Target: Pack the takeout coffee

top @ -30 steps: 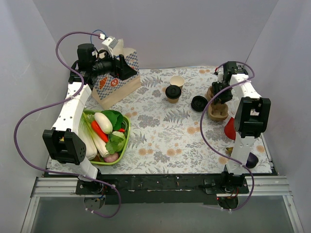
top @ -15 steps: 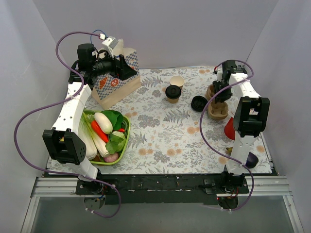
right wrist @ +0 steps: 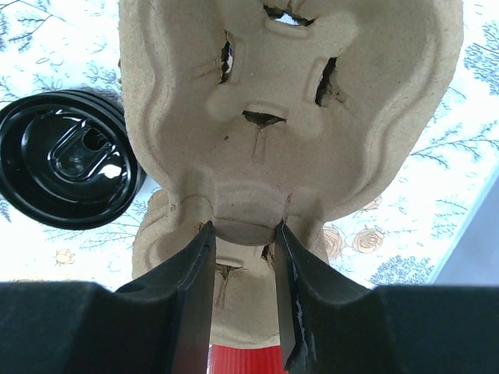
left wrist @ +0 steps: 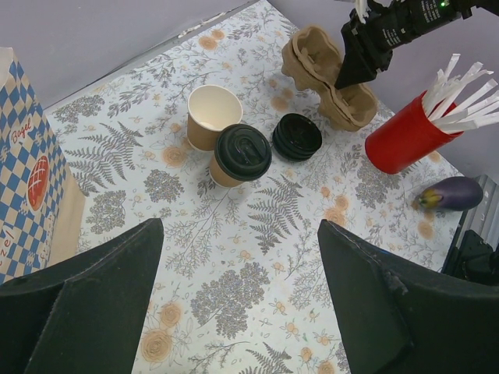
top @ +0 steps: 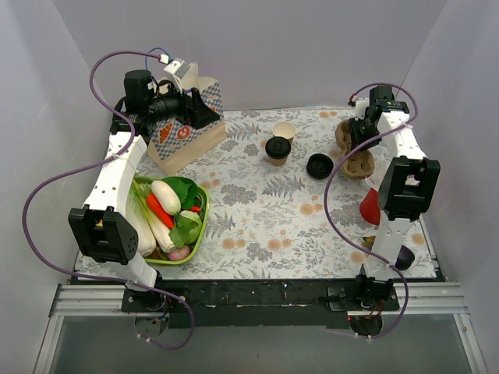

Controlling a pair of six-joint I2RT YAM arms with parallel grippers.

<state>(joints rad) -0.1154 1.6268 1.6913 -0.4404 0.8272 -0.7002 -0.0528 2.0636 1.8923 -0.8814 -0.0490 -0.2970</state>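
- Far left of the black lids (left wrist: pixel 297 137), the left claw (left wrist: pixel 240 234) hangs over the desk (top: pixel 265 226) beside the paper bag (left wrist: pixel 31 171), its jaws wide apart and holding nothing.
- Just left of the lids, the coffee cup (left wrist: pixel 242 153) stands upright with its lid on, close beside an open empty cup (left wrist: pixel 213 115).
- Right of the lids, the right claw (right wrist: pixel 244 227) is clamped on the middle ridge of the cardboard carrier (right wrist: pixel 288 117).
- The carrier is probably best kept level and set down left of the lids, near the coffee, with its holes facing up.
- Farther right of the lids stands the red cup (left wrist: pixel 401 136) of sticks, which looks easy to tip, so the arm should swing away from it.
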